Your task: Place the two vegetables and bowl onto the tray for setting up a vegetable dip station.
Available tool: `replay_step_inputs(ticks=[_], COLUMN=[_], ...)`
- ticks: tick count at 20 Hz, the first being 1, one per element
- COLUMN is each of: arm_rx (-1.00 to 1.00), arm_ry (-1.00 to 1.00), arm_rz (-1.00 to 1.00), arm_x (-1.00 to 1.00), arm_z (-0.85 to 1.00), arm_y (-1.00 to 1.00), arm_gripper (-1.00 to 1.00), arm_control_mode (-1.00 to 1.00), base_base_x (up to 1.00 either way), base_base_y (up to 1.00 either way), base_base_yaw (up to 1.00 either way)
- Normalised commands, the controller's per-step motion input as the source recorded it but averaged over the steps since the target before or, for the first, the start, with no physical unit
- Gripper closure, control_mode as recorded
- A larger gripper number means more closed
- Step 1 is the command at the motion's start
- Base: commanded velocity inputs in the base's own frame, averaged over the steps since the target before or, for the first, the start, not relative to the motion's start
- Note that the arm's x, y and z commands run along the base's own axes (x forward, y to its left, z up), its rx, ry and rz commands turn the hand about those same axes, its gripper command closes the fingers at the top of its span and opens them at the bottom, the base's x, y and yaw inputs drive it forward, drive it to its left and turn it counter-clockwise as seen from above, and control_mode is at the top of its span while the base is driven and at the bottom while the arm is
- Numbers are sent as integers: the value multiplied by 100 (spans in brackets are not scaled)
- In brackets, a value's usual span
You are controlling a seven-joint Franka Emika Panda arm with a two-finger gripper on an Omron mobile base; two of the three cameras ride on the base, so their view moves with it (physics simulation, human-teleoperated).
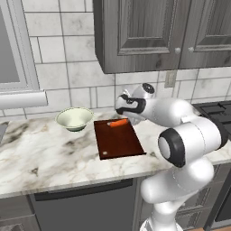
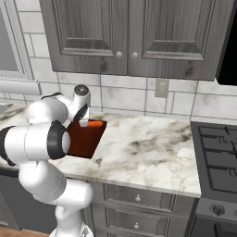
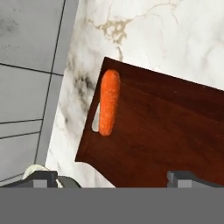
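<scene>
the gripper (image 3: 112,177) is standing with its jaws wide apart and nothing between them, the two dark fingertips (image 3: 41,178) showing at the bottom of the hand view. it is hanging over the tray (image 3: 175,131), looking down at the end with the slot handle.

the carrot (image 3: 108,103) is lying on that handle end, partly across the slot, right at the tray's edge nearest the wall. in the hand view its long axis is running away from the fingertips, roughly crosswise to the line joining the two tips, and it is sitting ahead of the jaws and roughly centred between the tips. it is lying apart from both tips.

in the left base view the bowl (image 1: 74,118) is standing upright on the marble counter (image 1: 40,158), just beside the tray's far left corner and not on it. a pale rim is peeking in at the bottom left of the hand view, probably the same bowl. so the bowl is lying to the left of the jaws, and i judge a short sideways reach is what the coming move is calling for. the dark green vegetable i cannot make out.
</scene>
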Motion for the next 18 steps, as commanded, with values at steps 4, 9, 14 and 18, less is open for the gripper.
replay_step_inputs(ticks=[4,9,14,18], arm_rx=[3,1,0,0], arm_ry=[-9,-6,-6,-5], arm_rz=[9,9,8,7], arm_x=[-6,-7,-13,-12], arm_z=[36,12,0,1], arm_y=[8,31,40,35], arm_gripper=[-100,-100,-100,-100], arm_control_mode=[-100,-100,-100,-100], base_base_x=[0,0,0,0], base_base_y=[0,0,0,0], base_base_yaw=[0,0,0,0])
